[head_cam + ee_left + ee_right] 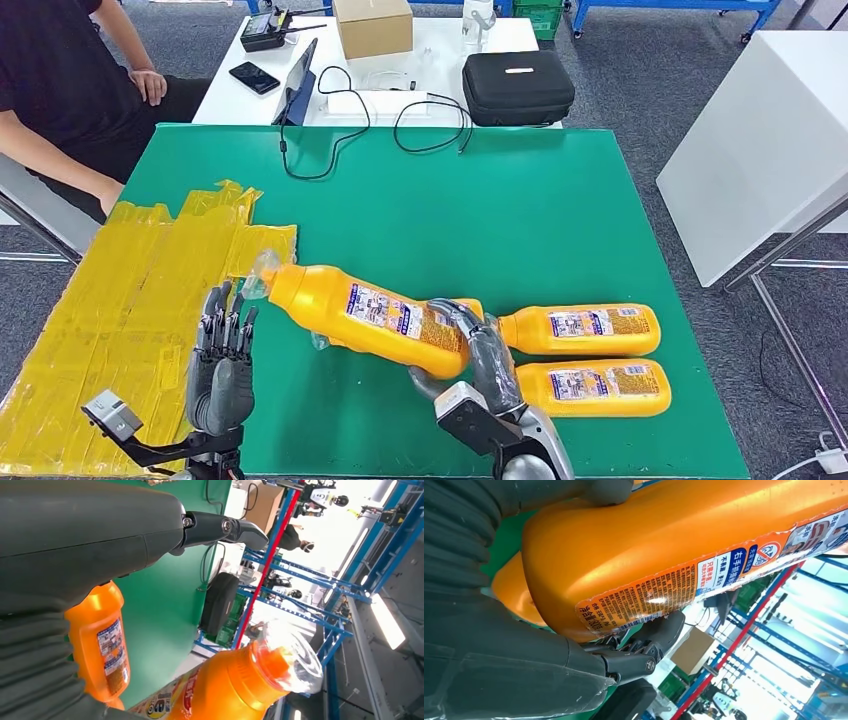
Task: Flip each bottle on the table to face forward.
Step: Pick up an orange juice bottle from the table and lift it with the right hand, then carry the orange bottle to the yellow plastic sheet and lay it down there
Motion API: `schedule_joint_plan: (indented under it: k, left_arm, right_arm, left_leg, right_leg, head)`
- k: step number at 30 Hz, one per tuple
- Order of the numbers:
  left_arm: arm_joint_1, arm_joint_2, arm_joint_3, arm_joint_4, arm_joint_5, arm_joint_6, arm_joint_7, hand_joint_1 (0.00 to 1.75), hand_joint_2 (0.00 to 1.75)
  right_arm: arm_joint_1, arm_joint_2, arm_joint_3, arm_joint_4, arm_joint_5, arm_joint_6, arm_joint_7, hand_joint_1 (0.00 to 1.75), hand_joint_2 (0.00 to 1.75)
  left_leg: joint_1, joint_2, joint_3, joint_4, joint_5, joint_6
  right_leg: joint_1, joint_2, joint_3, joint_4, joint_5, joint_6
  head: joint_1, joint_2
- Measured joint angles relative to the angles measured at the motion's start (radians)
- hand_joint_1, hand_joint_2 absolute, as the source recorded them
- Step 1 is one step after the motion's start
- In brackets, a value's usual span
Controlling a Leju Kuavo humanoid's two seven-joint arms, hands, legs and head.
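My right hand (478,352) grips the base end of an orange bottle (372,318), lifted and tilted with its clear cap pointing left; its printed back label faces up. The right wrist view shows that bottle (684,545) close up, my fingers (644,645) wrapped under it. Two more orange bottles lie side by side on the green table (480,210) to the right: one (582,329) farther, one (596,387) nearer, labels up. My left hand (222,362) points forward, nearly level, fingers apart, holding nothing, just left of the lifted bottle's cap (292,662).
Yellow plastic sheeting (130,300) covers the table's left part. A black cable (330,130) trails across the far edge. Behind stand a white table with a black case (517,86), cardboard box (372,25) and phone. A seated person (60,90) is at far left.
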Motion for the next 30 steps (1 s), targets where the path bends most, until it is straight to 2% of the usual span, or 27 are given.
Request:
schedule_joint_plan:
  k: [9, 15, 30]
  left_arm:
    - [-0.001, 0.000, 0.000, 0.004, 0.019, -0.010, 0.007, 0.00, 1.75]
    - [-0.005, -0.002, -0.001, 0.022, 0.133, -0.095, 0.039, 0.00, 1.75]
    - [-0.009, -0.002, 0.001, 0.086, 0.321, -0.233, 0.070, 0.00, 1.75]
  right_arm:
    - [-0.009, 0.015, 0.001, 0.002, -0.001, 0.003, -0.002, 1.75, 1.75]
    - [-0.035, 0.027, 0.030, 0.022, -0.001, 0.023, -0.003, 1.75, 1.75]
    - [-0.179, 0.082, 0.289, 0.238, 0.035, 0.054, 0.010, 1.75, 1.75]
  left_leg:
    - [0.000, 0.000, 0.000, 0.000, 0.000, 0.000]
    - [0.000, 0.000, 0.000, 0.000, 0.000, 0.000]
    - [0.000, 0.000, 0.000, 0.000, 0.000, 0.000]
  right_leg:
    - [0.000, 0.000, 0.000, 0.000, 0.000, 0.000]
    - [0.000, 0.000, 0.000, 0.000, 0.000, 0.000]
    - [0.000, 0.000, 0.000, 0.000, 0.000, 0.000]
  head:
    - [0.000, 0.000]
    - [0.000, 0.000]
    - [0.000, 0.000]
